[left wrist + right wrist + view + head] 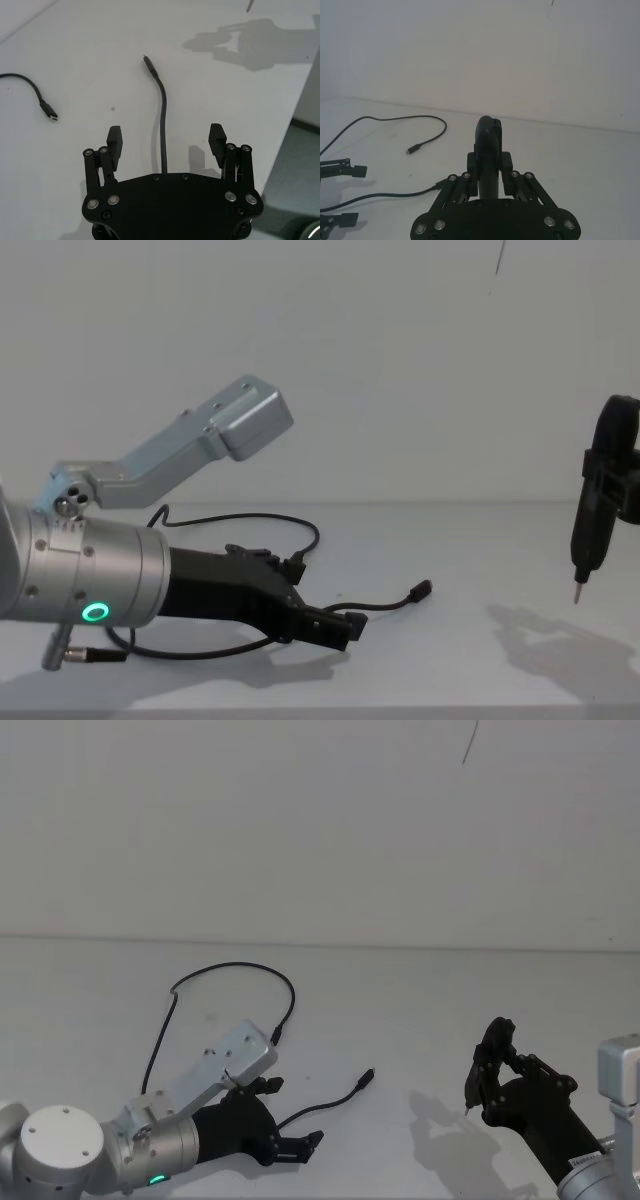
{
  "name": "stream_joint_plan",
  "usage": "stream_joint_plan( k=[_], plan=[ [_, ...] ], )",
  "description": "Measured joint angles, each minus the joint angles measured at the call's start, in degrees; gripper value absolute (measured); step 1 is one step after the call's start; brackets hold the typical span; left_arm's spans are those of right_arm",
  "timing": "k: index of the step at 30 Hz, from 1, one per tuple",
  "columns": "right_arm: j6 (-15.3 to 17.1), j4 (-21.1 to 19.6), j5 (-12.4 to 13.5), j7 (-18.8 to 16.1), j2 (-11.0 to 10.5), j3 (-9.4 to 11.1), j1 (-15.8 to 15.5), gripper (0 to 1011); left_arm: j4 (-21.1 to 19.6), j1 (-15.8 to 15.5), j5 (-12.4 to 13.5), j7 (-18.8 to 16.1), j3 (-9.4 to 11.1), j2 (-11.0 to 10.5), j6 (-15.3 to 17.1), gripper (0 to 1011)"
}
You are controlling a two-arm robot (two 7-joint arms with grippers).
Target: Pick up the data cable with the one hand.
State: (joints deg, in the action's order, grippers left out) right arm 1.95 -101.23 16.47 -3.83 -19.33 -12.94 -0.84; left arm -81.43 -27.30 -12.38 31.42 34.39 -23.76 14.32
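— Black data cable (240,966): where is it lying?
— Looped across the white table (420,990), left of centre. One end stretch runs between the fingers of the left gripper (165,134).
— Gripped?
— No, jaws wide apart, holding nothing. The right gripper (490,160), at the right, clamps a pen-shaped tool (582,550).
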Motion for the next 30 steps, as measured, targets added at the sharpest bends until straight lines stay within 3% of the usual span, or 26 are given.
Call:
stream_joint_plan(
  k=[6, 20, 30],
  plan=[
    [0.0, 0.0, 0.0, 0.0, 0.0, 0.0, 0.0, 269, 1.5, 1.1, -1.6, -1.1, -1.2, 1.5, -0.5, 1001],
    [0.0, 0.0, 0.0, 0.0, 0.0, 0.0, 0.0, 269, 5.7, 1.2, -3.9, -1.9, -1.8, 4.7, -2.1, 994],
    [0.0, 0.0, 0.0, 0.0, 0.0, 0.0, 0.0, 269, 8.0, 0.8, -4.6, -2.3, -1.9, 6.2, -2.7, 781]
  ],
)
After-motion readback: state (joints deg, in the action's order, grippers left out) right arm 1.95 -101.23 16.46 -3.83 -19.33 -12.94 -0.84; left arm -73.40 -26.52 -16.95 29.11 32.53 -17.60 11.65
